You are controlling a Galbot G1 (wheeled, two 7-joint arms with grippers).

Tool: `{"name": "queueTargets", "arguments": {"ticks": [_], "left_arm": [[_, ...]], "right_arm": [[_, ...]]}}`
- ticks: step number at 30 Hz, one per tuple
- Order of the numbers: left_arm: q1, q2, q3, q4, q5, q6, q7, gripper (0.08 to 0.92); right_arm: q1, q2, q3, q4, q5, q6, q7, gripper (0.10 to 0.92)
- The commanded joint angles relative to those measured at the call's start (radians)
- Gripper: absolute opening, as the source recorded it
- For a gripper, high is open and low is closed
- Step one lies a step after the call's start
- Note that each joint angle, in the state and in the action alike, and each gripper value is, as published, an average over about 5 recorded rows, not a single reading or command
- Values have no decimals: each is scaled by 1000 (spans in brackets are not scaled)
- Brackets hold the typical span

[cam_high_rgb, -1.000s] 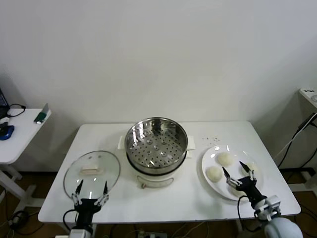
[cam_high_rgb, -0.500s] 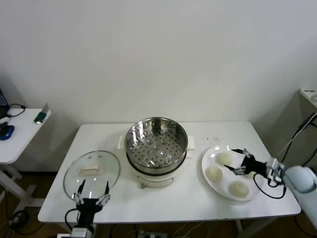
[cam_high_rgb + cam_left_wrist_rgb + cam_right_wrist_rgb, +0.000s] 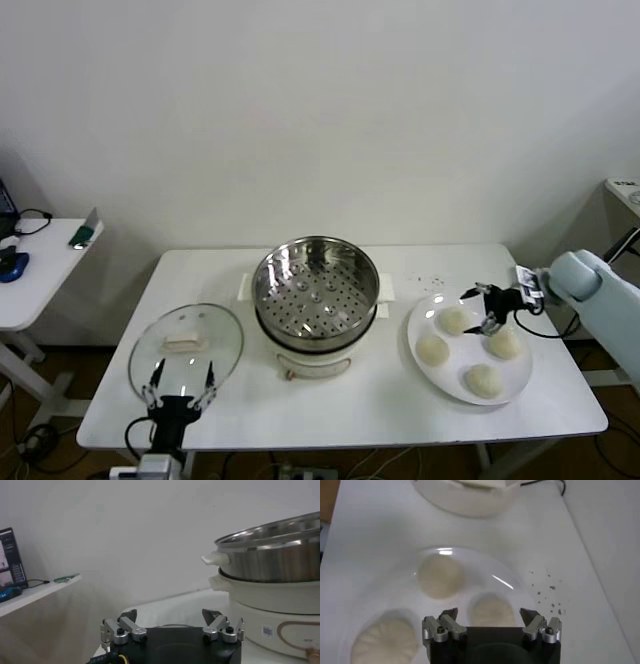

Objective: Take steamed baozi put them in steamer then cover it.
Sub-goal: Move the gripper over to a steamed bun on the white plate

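The white table (image 3: 330, 400) fills the lower half of the head view, and the steamer (image 3: 316, 290) stands at its centre, uncovered, with the perforated tray bare, so no bun is inside yet. In the lower left of that frame the cover (image 3: 186, 345) lies flat on the table, and the left gripper (image 3: 180, 382) waits at the table's near edge just beside it, jaws spread and holding nothing. In the right-centre of the frame the white plate (image 3: 448, 380) carries all four steamed baozi (image 3: 432, 349). The right gripper (image 3: 484, 308) comes in from the right edge and hovers over the far part of the plate, its fingers wide apart and empty, close to the upper bun (image 3: 454, 320). In the right wrist view this bun (image 3: 491, 611) sits between the two fingertips, near the bottom middle of the frame. The step in hand seems to be the first pick. To do it well, I think the gripper should come down straight, with the bun centred between the fingers, and close softly, because the dough will probably dent or tear under a hard squeeze. It should also keep away from the neighbouring bun (image 3: 503, 342), which lies very near and could be pushed.
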Motion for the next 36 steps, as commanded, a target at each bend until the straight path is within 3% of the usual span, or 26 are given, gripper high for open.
{"name": "queueTargets", "arguments": {"ticks": [1, 36], "left_arm": [[-7, 0, -6, 1, -1, 7, -3, 823], [-16, 5, 0, 15, 12, 9, -9, 823]], "right_arm": [[242, 88, -335, -151, -9, -14, -29, 823], [84, 279, -186, -349, -150, 58, -19, 823]]}}
